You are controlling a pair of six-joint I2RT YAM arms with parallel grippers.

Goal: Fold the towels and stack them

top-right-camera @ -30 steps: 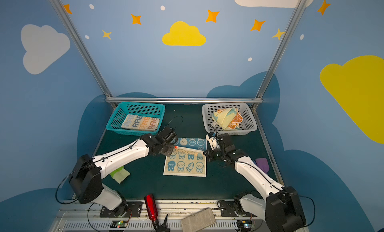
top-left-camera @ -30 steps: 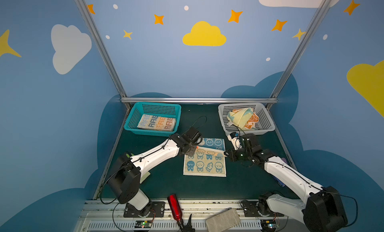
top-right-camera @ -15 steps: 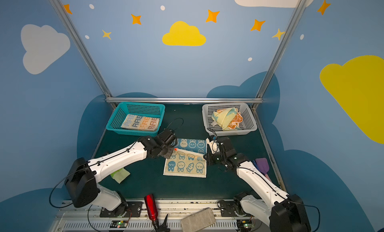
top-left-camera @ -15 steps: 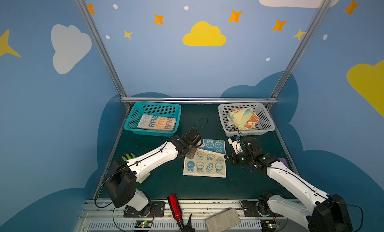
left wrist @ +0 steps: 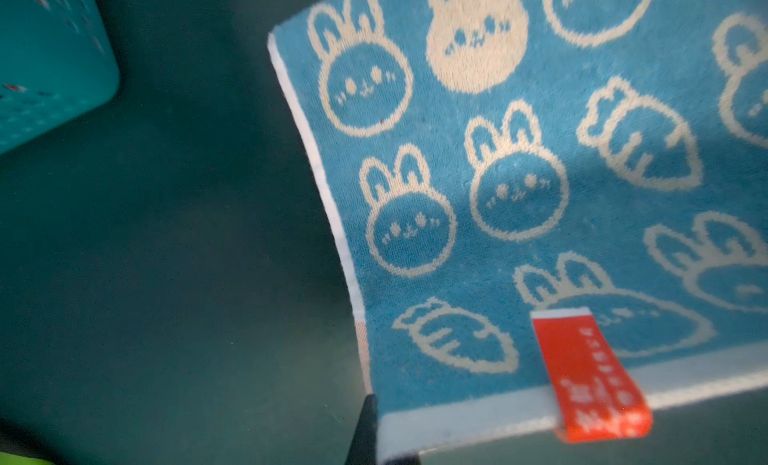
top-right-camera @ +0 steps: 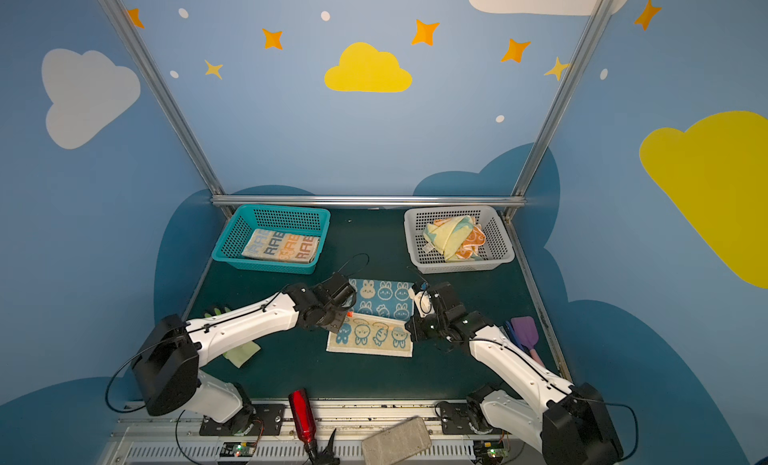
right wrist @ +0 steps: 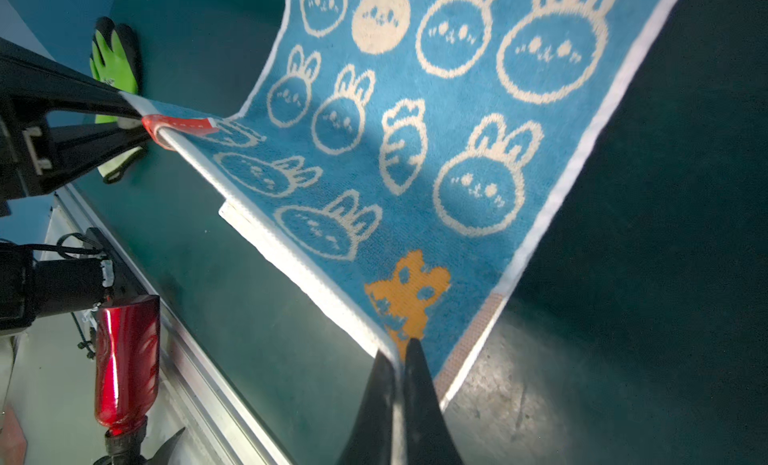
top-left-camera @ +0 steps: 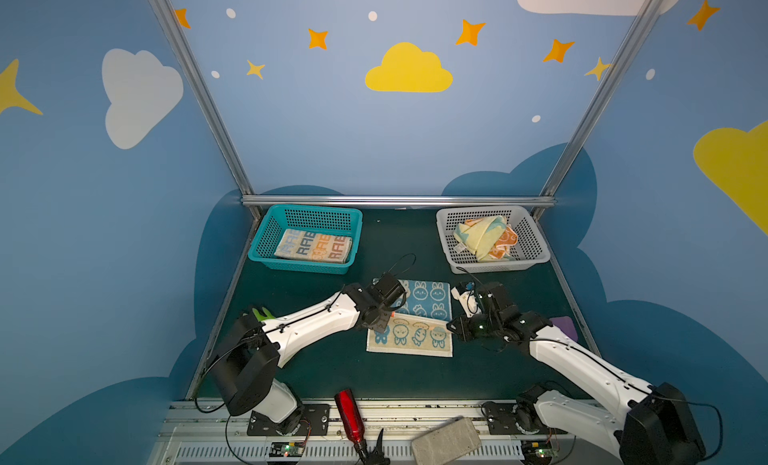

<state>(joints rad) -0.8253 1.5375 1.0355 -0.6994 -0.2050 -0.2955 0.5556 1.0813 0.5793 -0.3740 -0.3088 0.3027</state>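
Note:
The blue towel with white rabbits [top-left-camera: 428,298] [top-right-camera: 384,296] lies mid-table, partly doubled over. Its blue part runs back from a lifted edge, and its cream face [top-left-camera: 409,336] shows toward the front. My left gripper [top-left-camera: 380,323] [left wrist: 374,434] is shut on that edge's left corner, beside the orange tag [left wrist: 590,375]. My right gripper [top-left-camera: 451,328] [right wrist: 401,359] is shut on the right corner. A folded cream towel with RABBIT letters [top-left-camera: 313,246] lies in the teal basket [top-left-camera: 266,234]. A pale yellow towel [top-left-camera: 482,234] and an orange towel [top-left-camera: 505,242] sit crumpled in the grey basket [top-left-camera: 536,242].
A green glove [top-right-camera: 239,350] lies under my left arm. Purple utensils [top-right-camera: 525,330] rest by the table's right edge. A red bottle [top-left-camera: 349,413] and a grey block [top-left-camera: 446,442] lie on the front rail. Metal frame posts stand behind the baskets.
Both grippers have drawn the towel's held edge from the far side toward the front. More blue shows, and less of the cream face.

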